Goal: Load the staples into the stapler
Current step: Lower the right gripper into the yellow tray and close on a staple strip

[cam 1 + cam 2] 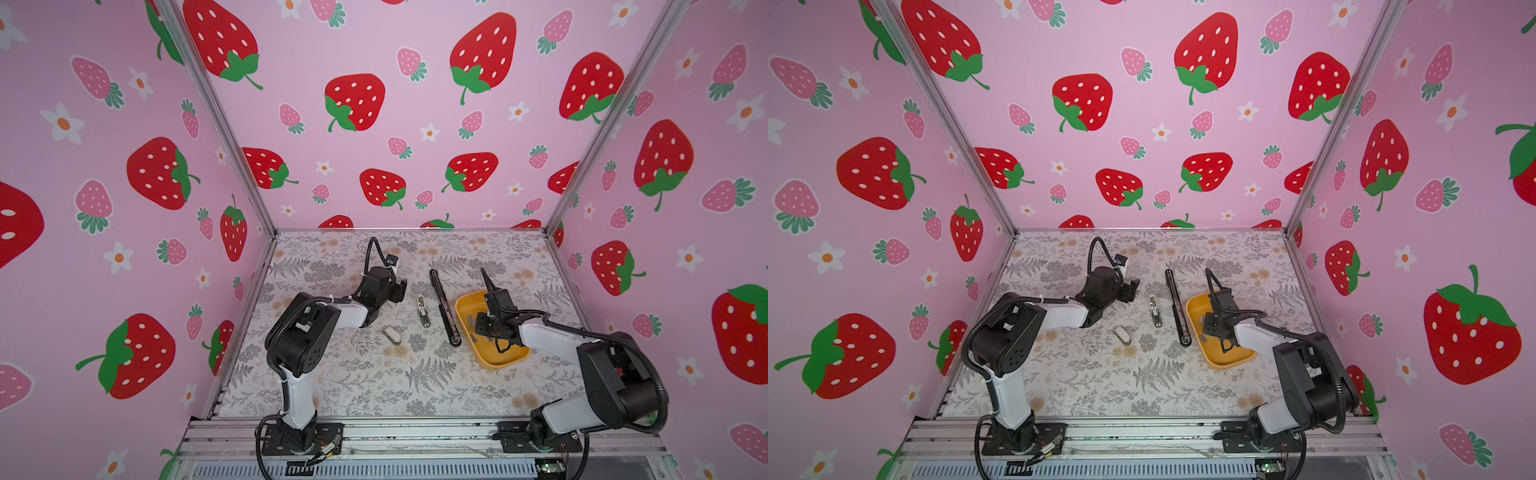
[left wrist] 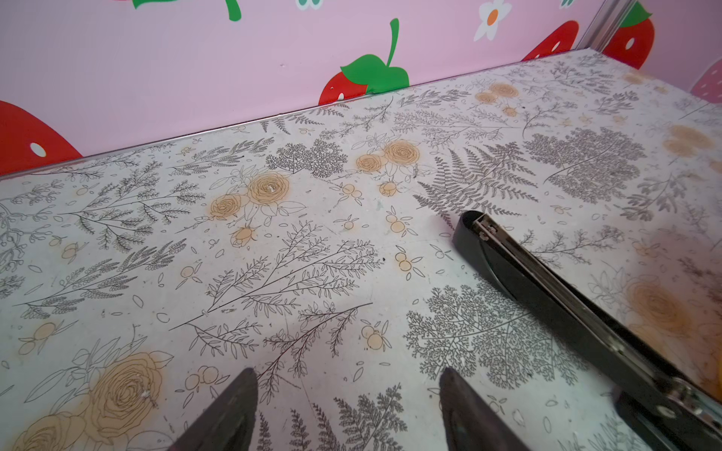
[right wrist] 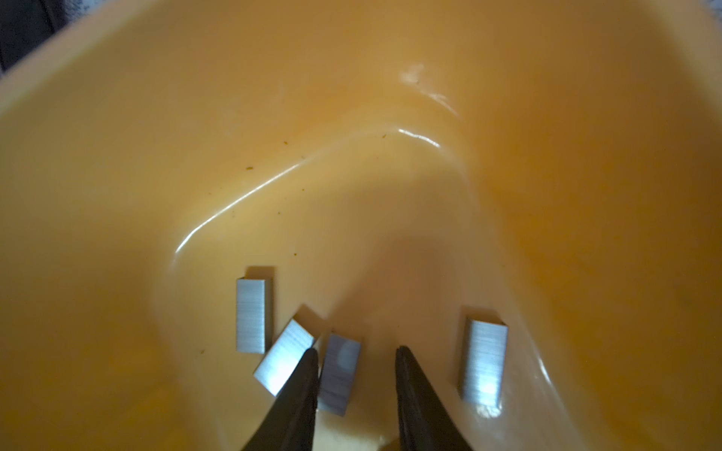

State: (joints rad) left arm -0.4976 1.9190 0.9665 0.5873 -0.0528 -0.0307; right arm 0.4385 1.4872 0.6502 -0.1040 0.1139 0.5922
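Staples (image 3: 338,378), four short grey metallic strips, lying flat on the floor of a glossy orange-yellow plastic tray (image 3: 547,195), over on the right side of the floral-print bench (image 1: 374,386) in both top views. Three strips bunched close together, the fourth off on its own, well apart. Right jaws down inside the tray, released, straddling one strip of the bunch: strip right up against one black fingertip (image 3: 301,390), clear gap to the other. Not grasping anything yet. Neighbouring strip partly hidden behind that same fingertip. Left jaws released too, spread wide above bare bench, nothing between them, hovering left of the middle toward the back. Long black stapler (image 1: 444,307) folded out flat just left of the tray, metal rail showing along it; same black stapler (image 2: 566,304) cutting across the corner of the left wrist view. Further left a small silvery metal piece (image 1: 423,311), and nearer the front a small whitish stapler (image 1: 391,335), lying on its own. Contents of the black stapler's rail: impossible to tell from here
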